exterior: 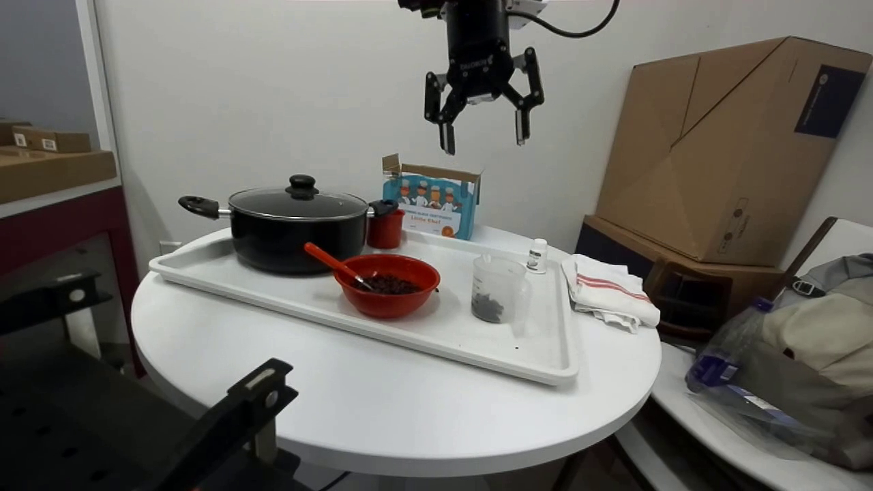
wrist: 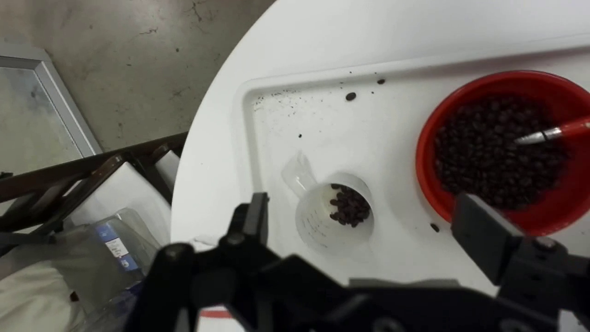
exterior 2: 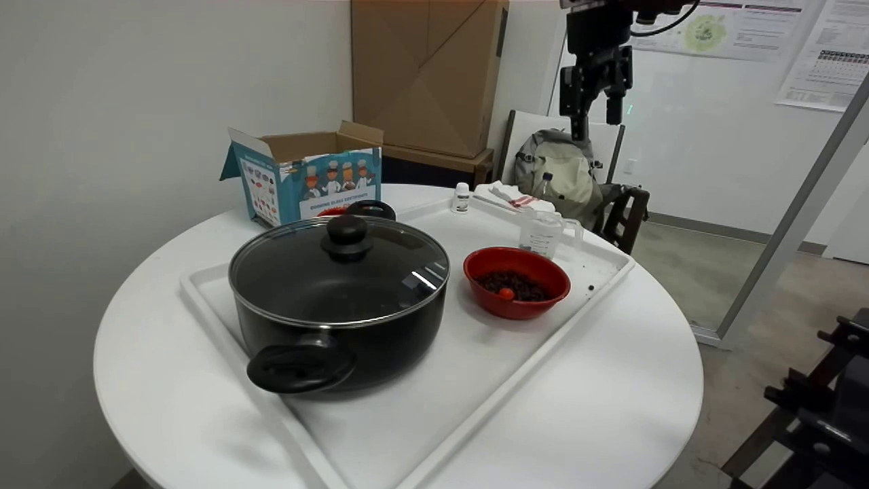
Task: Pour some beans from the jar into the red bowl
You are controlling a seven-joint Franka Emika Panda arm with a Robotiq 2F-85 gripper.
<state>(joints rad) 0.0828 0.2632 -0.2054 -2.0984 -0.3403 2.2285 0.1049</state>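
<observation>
The clear jar (exterior: 500, 276) stands upright on the tray; it also shows in an exterior view (exterior 2: 541, 234) and, with its handle, in the wrist view (wrist: 318, 221). A small heap of dark beans (wrist: 350, 206) lies in its bottom. The red bowl (exterior: 387, 308) sits beside it, also in an exterior view (exterior 2: 509, 310) and in the wrist view (wrist: 425, 157). It holds many dark beans and a red-handled spoon (exterior: 332, 261). My gripper (exterior: 485, 146) is open and empty, high above the jar; it also shows in an exterior view (exterior 2: 597, 130) and the wrist view (wrist: 362, 197).
A white rimmed tray (exterior: 436, 346) lies on the round table. A black lidded pot (exterior: 293, 242), a red cup (exterior: 386, 230) and a white bottle (exterior: 537, 256) stand on it. A folded towel (exterior: 607, 286) and a blue box (exterior: 430, 208) are nearby. Loose beans (wrist: 351, 96) lie on the tray.
</observation>
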